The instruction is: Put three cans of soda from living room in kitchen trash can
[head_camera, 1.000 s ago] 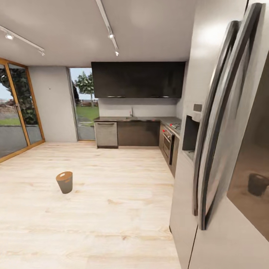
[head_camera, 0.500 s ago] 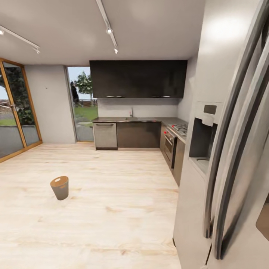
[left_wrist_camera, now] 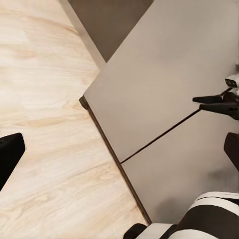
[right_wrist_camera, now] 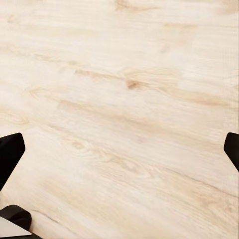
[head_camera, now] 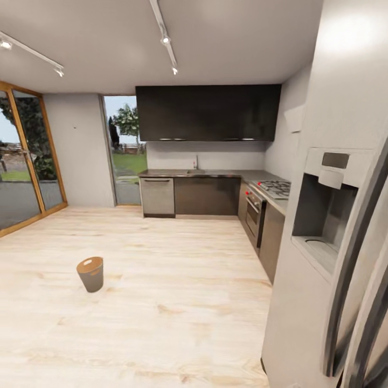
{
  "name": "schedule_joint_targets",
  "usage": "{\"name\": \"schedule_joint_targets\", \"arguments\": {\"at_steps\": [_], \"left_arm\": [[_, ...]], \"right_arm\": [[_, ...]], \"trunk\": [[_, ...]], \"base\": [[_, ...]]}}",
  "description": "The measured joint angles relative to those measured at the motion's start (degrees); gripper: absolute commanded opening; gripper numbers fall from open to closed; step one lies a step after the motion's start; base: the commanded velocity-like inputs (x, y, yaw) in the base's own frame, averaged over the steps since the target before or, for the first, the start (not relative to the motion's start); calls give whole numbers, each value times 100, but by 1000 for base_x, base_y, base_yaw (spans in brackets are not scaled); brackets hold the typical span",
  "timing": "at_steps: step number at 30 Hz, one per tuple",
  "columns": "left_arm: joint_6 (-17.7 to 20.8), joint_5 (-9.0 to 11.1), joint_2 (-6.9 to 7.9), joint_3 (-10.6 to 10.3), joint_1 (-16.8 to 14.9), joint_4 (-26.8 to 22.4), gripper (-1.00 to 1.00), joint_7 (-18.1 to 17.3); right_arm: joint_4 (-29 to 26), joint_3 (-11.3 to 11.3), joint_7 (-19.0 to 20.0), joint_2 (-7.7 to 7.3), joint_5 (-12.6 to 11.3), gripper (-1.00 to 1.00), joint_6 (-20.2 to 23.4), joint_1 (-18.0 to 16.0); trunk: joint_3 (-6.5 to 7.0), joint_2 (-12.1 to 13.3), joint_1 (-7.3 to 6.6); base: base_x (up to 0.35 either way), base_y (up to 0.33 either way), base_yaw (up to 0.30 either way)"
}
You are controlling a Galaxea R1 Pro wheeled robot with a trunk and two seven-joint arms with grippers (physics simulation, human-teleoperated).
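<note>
Camera shifted; tash can (head_camera: pixel 91 274) grey, brown-topped (upright). Both pincers spread, empty.

- The tash can (head_camera: pixel 91 274) stands upright on the wood floor (head_camera: pixel 178 280), alone and well apart from every cabinet.
- Behind the tash can, along the far wall, runs the counter (head_camera: pixel 210 173) — the dishwasher (head_camera: pixel 157 196) under its left end, the sink tap (head_camera: pixel 195 161) on top.
- Above the counter hang the wall cabinets (head_camera: pixel 207 113).
- Right of the tash can, across open floor, the oven (head_camera: pixel 253 216) sits under the hob (head_camera: pixel 276 187).
- Nearer than the oven — far right of the tash can — stands the fridge (head_camera: pixel 323 258).
- Left of and behind the tash can are the glass doors (head_camera: pixel 27 161).
</note>
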Motion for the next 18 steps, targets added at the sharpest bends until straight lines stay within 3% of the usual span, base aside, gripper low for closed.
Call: {"name": "schedule_joint_targets", "arguments": {"at_steps": [6,18], "left_arm": [[-1,0,0,1,0,0,100,0],[-2,0,0,1,0,0,100,0]], "right_arm": [[0,-1,0,2,0,100,0,0],[0,1,0,6,0,100,0,0]], "trunk": [[0,0,0],[0,0,0]], "base": [[13,6,141],[3,1,21]]}}
